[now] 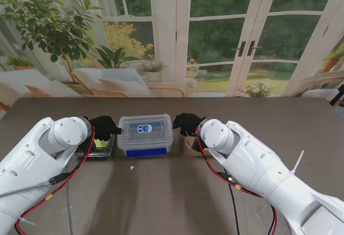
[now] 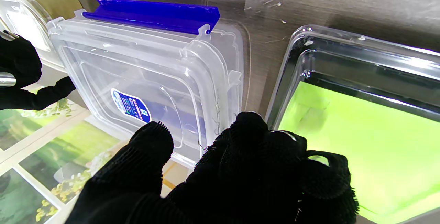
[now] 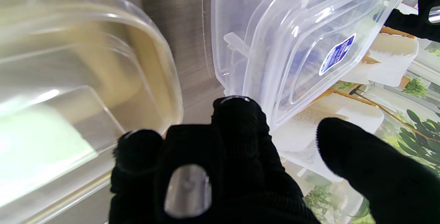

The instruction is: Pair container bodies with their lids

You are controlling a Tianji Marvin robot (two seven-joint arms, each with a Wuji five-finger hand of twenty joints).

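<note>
A clear plastic container (image 1: 145, 134) with a blue clip flap (image 1: 145, 151) and a blue oval label (image 1: 144, 128) on its lid sits on the dark wood-grain worktop (image 1: 172, 192), directly between the two black-gloved hands. The left hand (image 1: 103, 127) is at the container's left short side, fingertips (image 2: 248, 124) at the rim of the lid; whether the tips press on the plastic, or grip it, cannot be told. Just outside this hand, partly under its wrist, lies a black-rimmed clear tray (image 2: 357, 89) reflecting green. The right hand (image 1: 186, 123) is at the container's right short side, the lid's right edge held between thumb and fingers. Just beside this hand on its outer side rests a cloudy, yellowish tub (image 3: 79, 79), partly hidden by the wrist in the stand's view. The container's lid is held raised at the back, not yet seated on its body.
</note>
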